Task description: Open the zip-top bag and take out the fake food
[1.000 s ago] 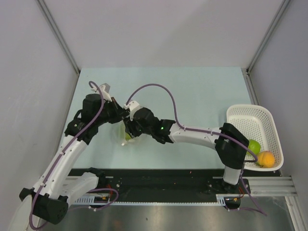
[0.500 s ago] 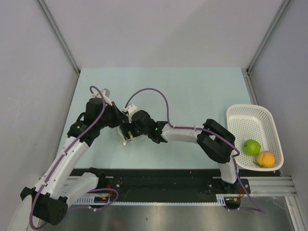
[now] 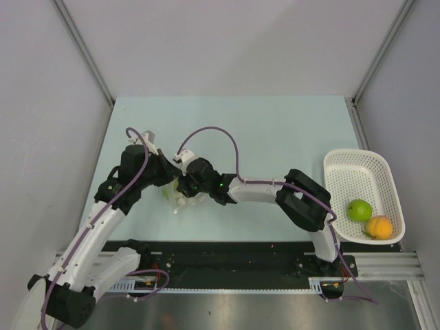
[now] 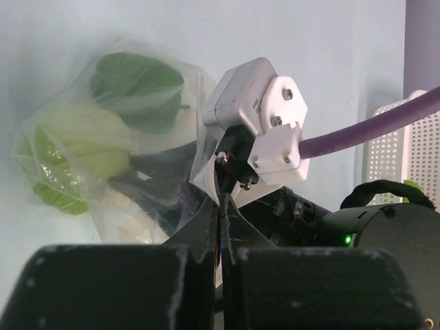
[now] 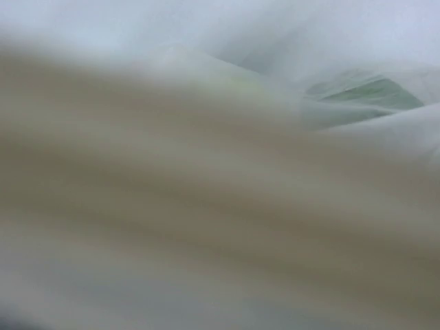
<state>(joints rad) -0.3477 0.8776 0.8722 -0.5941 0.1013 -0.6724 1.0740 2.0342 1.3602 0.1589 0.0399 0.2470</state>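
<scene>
The clear zip-top bag (image 4: 103,158) hangs left of my left gripper (image 4: 221,206), which is shut on the bag's edge. Inside it I see dark green and light green leafy vegetables. In the top view the bag (image 3: 176,201) sits low between the two grippers. My right gripper (image 3: 184,187) is pushed into the bag's mouth and its fingers are hidden. Its wrist view is blurred plastic with a faint green patch (image 5: 371,91). A lime green fruit (image 3: 359,210) and an orange fruit (image 3: 379,227) lie in the white basket (image 3: 385,172).
The right arm's wrist housing (image 4: 256,117) and purple cable (image 4: 371,134) crowd close to my left gripper. The white mesh basket stands at the table's right edge. Grey walls enclose the pale table (image 3: 275,130) on three sides.
The right arm has folded and pushed its gripper lower into the bag. The bag and left gripper have sunk slightly toward the near side.
</scene>
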